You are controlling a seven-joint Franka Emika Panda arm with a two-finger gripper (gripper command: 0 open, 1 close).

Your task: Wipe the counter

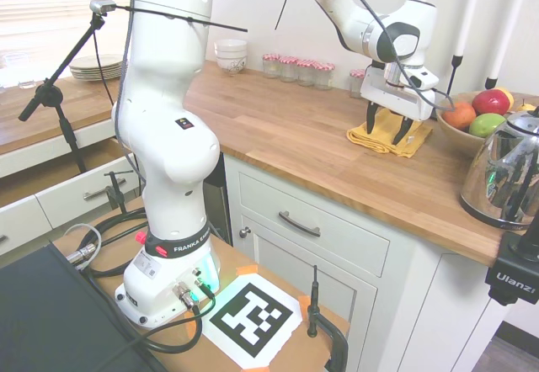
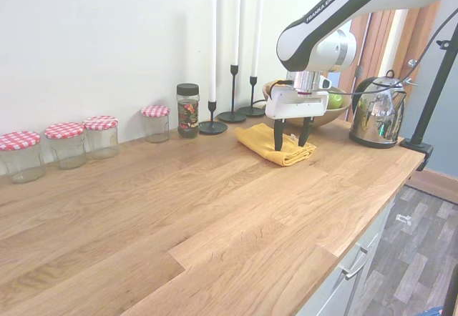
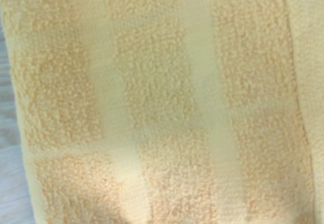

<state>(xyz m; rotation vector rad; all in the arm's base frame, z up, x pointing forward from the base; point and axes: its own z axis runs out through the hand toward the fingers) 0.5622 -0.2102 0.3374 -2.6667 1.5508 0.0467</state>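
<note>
Kitchen, white wall behind; we record one long butcher-block counter (image 2: 179,216) of honey-brown wood strips over white panelled cabinets (image 1: 324,250) with metal bar handles.

Item: folded yellow terry cloth (image 2: 275,144), lying flat on the counter near the wall end, just beside a wooden fruit bowl (image 1: 459,132). In the wrist view its ribbed pile fills nearly the whole picture (image 3: 162,102).

Item: gripper (image 2: 290,143), pointing straight down over the cloth, fingers spread wide with one to each side of the cloth's middle, tips at or just above the fabric; we cannot tell whether they touch it. Nothing is held.

Item: five glass jars with red-checked lids (image 2: 68,144) along the wall, a spice jar with a dark lid (image 2: 187,110), three black candlesticks with white candles (image 2: 232,87).

Item: chrome kettle (image 2: 377,112) at the counter's far end.
</note>
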